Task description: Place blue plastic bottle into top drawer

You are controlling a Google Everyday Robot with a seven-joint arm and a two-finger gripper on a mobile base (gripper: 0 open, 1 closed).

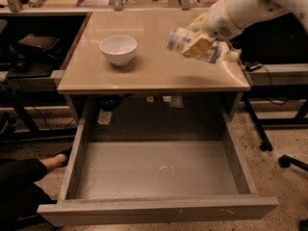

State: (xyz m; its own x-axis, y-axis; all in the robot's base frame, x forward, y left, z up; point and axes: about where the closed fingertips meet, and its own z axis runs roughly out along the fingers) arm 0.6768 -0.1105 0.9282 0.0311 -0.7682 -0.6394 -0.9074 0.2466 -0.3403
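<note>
My gripper (198, 43) is shut on the blue plastic bottle (181, 39) and holds it lying sideways above the right part of the tan table top (149, 66). The bottle's pale blue-and-white label shows to the left of my yellowish fingers (196, 45); its white cap end points right, near the table's right edge. The top drawer (159, 170) is pulled wide open below the table's front edge. Its scuffed grey bottom holds nothing. The bottle is above the table, behind the drawer's opening.
A white bowl (118, 49) stands on the left part of the table. Black equipment sits on a shelf (29, 52) at the left. A person's foot (54, 160) and dark trouser leg lie by the drawer's left side. Chair legs (284, 153) stand at the right.
</note>
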